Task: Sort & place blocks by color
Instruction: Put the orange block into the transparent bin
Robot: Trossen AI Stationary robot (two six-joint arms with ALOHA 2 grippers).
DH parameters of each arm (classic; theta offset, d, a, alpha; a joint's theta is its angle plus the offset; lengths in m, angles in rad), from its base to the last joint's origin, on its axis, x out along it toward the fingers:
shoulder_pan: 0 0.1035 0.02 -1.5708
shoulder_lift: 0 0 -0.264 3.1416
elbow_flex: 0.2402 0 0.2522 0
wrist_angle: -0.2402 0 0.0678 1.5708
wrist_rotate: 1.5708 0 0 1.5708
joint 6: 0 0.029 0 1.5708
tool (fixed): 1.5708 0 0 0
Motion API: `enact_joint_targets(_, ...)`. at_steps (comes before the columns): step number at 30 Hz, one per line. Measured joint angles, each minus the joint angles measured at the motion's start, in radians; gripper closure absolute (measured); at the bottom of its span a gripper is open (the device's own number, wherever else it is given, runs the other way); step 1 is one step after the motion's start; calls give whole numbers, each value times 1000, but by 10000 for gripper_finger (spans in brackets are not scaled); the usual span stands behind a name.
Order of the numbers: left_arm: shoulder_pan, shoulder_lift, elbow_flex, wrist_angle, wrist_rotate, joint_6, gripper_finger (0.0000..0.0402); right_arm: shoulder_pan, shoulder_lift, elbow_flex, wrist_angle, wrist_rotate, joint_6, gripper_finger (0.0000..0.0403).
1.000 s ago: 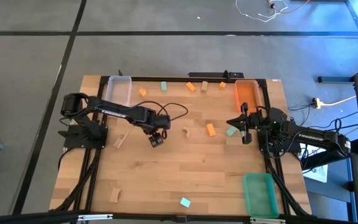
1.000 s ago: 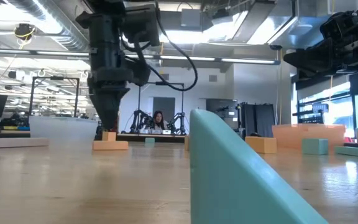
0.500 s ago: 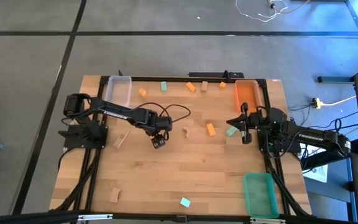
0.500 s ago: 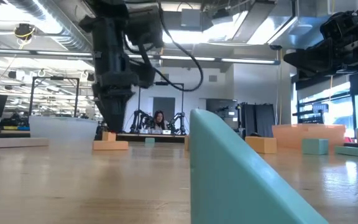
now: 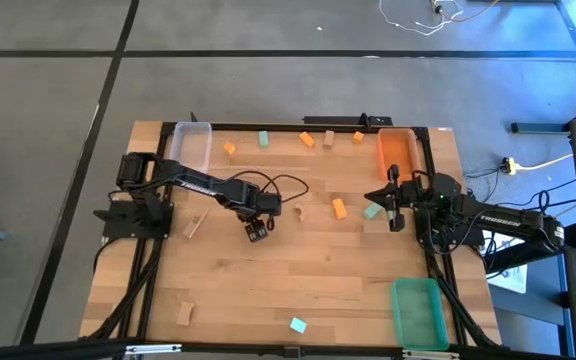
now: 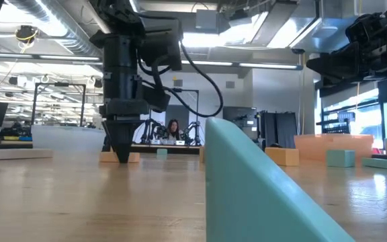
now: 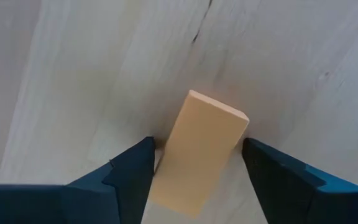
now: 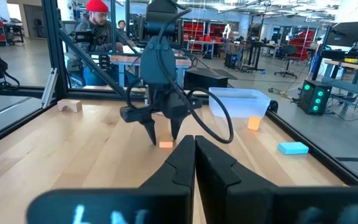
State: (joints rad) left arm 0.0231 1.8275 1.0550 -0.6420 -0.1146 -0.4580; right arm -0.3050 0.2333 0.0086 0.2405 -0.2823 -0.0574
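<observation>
High view: our left gripper [image 5: 257,231] stands mid-counter over a small flat orange wooden block [image 5: 258,233]; our right gripper [image 5: 396,212] waits beside the orange plastic bin [image 5: 394,150].

Left wrist view: our fingers [image 7: 135,171] are spread, straddling the block [image 7: 199,152], which lies skewed between them. Closing now could twist it or squeeze it out.

Right wrist view: our right fingers [image 8: 179,163] sit pressed together. Bare wooden counter [image 8: 104,155] surrounds the left gripper [image 8: 162,134], so we have open room to lift.
</observation>
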Motion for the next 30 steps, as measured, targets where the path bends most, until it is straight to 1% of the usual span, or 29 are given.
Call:
enact_joint_targets(3, 2, 2, -1, -4, 7, 0, 203, 0, 0, 0, 0, 0, 0, 389)
enact_joint_targets(8, 4, 3, -2, -3, 25, 0, 277, 0, 0, 0, 0, 0, 0, 389)
enact_joint_targets(9, 4, 3, -2, -3, 26, 0, 282, 0, 0, 0, 0, 0, 0, 389)
enact_joint_targets(18, 7, -41, -8, 5, 26, 20, 282, 0, 0, 0, 1, 1, 0, 389)
enact_joint_targets(21, 15, -80, -8, -3, 24, 16, 282, 0, 0, 0, 1, 1, 0, 389)
enact_joint_targets(26, 46, -137, -7, -27, 75, -20, 282, 0, 0, 0, 2, 3, 0, 389)
enact_joint_targets(30, 76, -193, -7, -43, 80, -60, 282, 0, 0, 0, 0, 3, 0, 389)
